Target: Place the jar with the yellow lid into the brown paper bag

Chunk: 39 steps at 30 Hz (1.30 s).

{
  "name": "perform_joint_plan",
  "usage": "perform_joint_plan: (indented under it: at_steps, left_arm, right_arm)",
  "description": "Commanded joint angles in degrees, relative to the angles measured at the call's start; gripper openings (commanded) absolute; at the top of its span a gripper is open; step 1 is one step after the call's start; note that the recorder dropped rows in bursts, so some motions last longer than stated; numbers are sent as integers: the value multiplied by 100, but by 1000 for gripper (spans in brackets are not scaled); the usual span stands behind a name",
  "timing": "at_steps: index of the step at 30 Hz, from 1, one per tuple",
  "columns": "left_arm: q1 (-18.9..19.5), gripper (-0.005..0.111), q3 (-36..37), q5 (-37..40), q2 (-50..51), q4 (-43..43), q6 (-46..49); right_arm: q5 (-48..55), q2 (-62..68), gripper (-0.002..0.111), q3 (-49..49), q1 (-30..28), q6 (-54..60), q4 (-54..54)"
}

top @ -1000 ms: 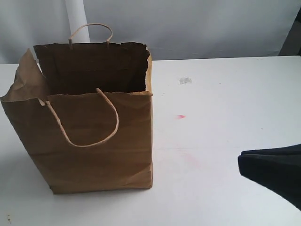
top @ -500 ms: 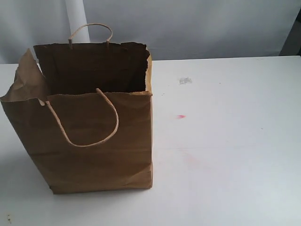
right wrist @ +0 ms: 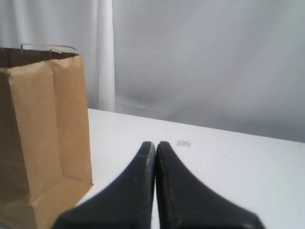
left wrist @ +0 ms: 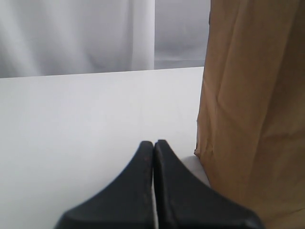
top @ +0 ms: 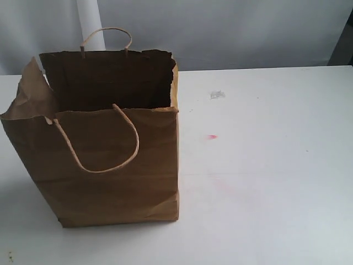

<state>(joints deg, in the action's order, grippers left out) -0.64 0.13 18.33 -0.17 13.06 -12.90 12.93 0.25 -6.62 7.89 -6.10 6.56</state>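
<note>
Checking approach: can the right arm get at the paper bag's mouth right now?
Probably yes: brown paper bag stands upright, mouth open, with only table showing between it and the shut right claw.

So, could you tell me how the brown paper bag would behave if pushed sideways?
The brown paper bag stands tall and open on the smooth table, so it would probably slide or tip. Its creased walls and torn rim suggest thin paper, likely to buckle. The front handle droops, so it is probably floppy.
</note>
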Motion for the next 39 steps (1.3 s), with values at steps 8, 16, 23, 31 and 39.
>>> perform_joint_plan:
  at_steps: [8,16,23,31,39]
  left_arm:
    - [-28,1,-13,-54,17,-22,-22]
    - [-28,1,-13,-54,17,-22,-22]
    - [-28,1,-13,-54,17,-22,-22]
    - [-28,1,-13,-54,17,-22,-22]
    - [-28,1,-13,-54,17,-22,-22]
  right_arm:
    - [485,-25,0,61,-54,-27,29]
    - [485,-25,0,61,-54,-27,29]
    - [485,-25,0,61,-54,-27,29]
    - [485,-25,0,61,-54,-27,29]
    - [485,-25,0,61,-54,-27,29]
